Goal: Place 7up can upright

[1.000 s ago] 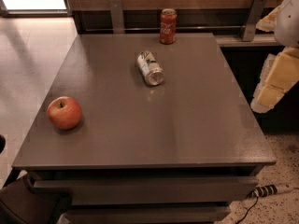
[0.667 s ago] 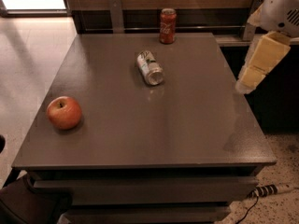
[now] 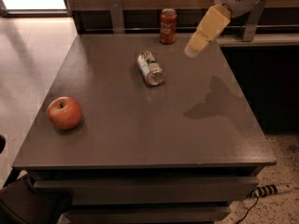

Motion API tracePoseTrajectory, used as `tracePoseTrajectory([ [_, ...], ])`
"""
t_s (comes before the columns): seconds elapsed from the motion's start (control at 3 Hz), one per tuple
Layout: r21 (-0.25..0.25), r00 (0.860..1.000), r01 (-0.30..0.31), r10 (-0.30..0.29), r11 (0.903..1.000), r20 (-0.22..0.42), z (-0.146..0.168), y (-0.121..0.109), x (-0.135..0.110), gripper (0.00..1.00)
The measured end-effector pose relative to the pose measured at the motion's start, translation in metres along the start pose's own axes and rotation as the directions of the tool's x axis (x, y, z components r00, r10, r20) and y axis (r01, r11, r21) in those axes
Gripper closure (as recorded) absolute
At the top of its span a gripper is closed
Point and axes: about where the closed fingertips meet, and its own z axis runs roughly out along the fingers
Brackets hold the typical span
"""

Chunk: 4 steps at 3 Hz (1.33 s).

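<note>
The 7up can (image 3: 150, 68), silvery-white with green markings, lies on its side near the middle back of the grey table (image 3: 140, 125), its shiny end facing the front. My gripper (image 3: 196, 46) hangs in the air above the table's back right part, to the right of the can and apart from it. Its cream-coloured fingers point down and left. It holds nothing that I can see.
A red cola can (image 3: 167, 26) stands upright at the table's back edge, left of my gripper. A red apple (image 3: 64, 112) sits near the front left. Metal rail posts (image 3: 116, 15) stand behind the table. A power strip (image 3: 271, 189) lies on the floor at the right.
My gripper has moved from the table's right edge up and to the left, over the back right of the table. The can, the cola can and the apple have not moved.
</note>
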Motion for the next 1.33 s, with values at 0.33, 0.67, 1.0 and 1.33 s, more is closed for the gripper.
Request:
tracePoseTrajectory([
  [0.33,-0.008,0.993,-0.105,0.105,0.9945,0.051,0.030,-0.005,-0.044,0.00],
  [0.67,-0.034,0.972,-0.213,0.216,0.9764,0.094,0.061,-0.005,-0.073,0.00],
  [1.0,-0.059,0.950,-0.287,0.292,0.9561,0.109,0.087,-0.003,-0.090,0.00],
  [1.33,-0.072,0.936,-0.325,0.331,0.9430,0.116,0.101,-0.002,-0.098,0.00],
])
